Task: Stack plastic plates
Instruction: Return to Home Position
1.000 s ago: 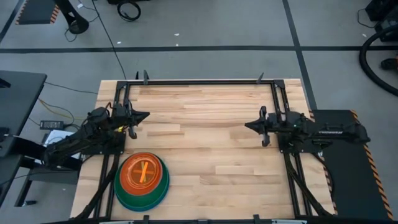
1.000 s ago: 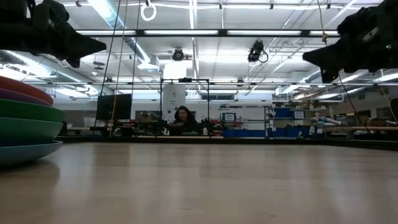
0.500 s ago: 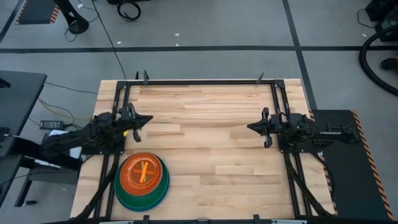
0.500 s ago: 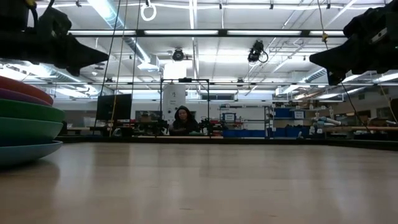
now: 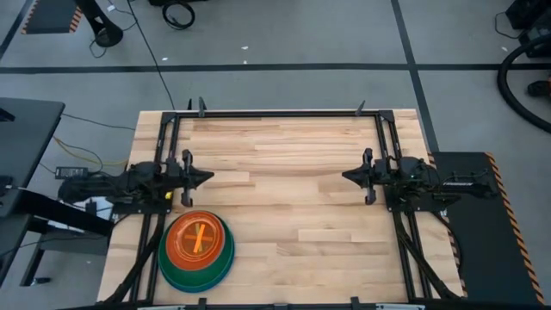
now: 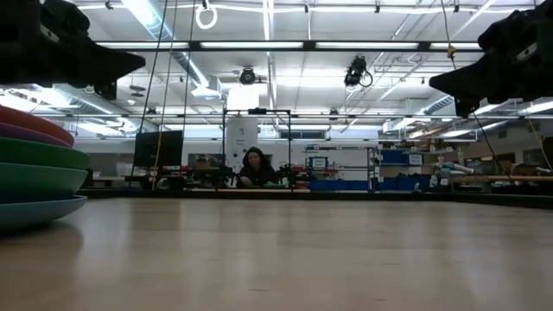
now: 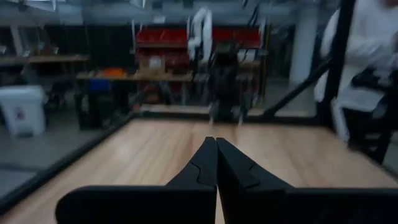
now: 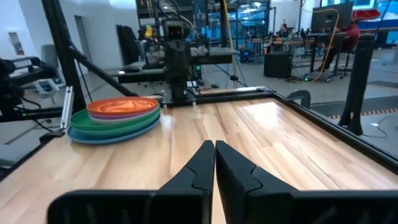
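A pale wooden table carries the stack of round glossy plastic plates, orange on top, near its left edge; the left gripper hovers just beside it, the right gripper well apart, both jaws pressed together. Stacking appears done; only parking the arms remains.

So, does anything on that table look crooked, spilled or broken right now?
Nothing much. The plates sit in one stack near the left gripper, the smaller upper ones slightly off-centre on the large ones, none tipped. That gripper and the right gripper are shut, empty and clear of the stack.
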You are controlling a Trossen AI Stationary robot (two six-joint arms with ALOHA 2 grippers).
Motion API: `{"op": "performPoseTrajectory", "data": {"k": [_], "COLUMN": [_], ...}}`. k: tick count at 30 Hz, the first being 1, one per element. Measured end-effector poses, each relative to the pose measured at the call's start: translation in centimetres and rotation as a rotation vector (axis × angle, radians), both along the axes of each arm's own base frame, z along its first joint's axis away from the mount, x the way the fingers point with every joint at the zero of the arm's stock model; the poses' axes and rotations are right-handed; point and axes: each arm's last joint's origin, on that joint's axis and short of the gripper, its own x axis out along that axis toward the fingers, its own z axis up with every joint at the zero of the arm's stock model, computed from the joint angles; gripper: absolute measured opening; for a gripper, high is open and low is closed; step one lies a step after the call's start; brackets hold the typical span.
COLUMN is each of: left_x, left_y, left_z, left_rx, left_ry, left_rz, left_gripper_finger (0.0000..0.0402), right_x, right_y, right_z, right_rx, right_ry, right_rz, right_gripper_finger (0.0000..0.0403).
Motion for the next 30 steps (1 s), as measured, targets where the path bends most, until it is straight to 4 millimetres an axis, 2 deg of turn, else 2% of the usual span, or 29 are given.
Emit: {"op": "performPoseTrajectory", "data": {"k": [10, 15, 30], "left_x": [0.05, 0.05, 0.04], "left_y": [-0.67, -0.68, -0.67], "left_z": [-0.41, -0.29, -0.26], "left_rx": [0.046, 0.045, 0.045], "left_ry": [0.048, 0.034, 0.030], "left_rz": [-0.067, -0.067, -0.067], "left_gripper_finger": [0.0009, 0.0011, 0.0011], "right_x": [0.42, 0.63, 0.67], "right_y": [-0.16, -0.33, -0.34], "right_z": [-0.63, -0.86, -0.93], "right_rx": [0.027, -0.074, -0.065], "right_ry": [0.075, 0.115, 0.122], "right_rz": [-0.009, -0.058, -0.060], "right_gripper_finger": [0.0025, 0.0026, 0.0026]}}
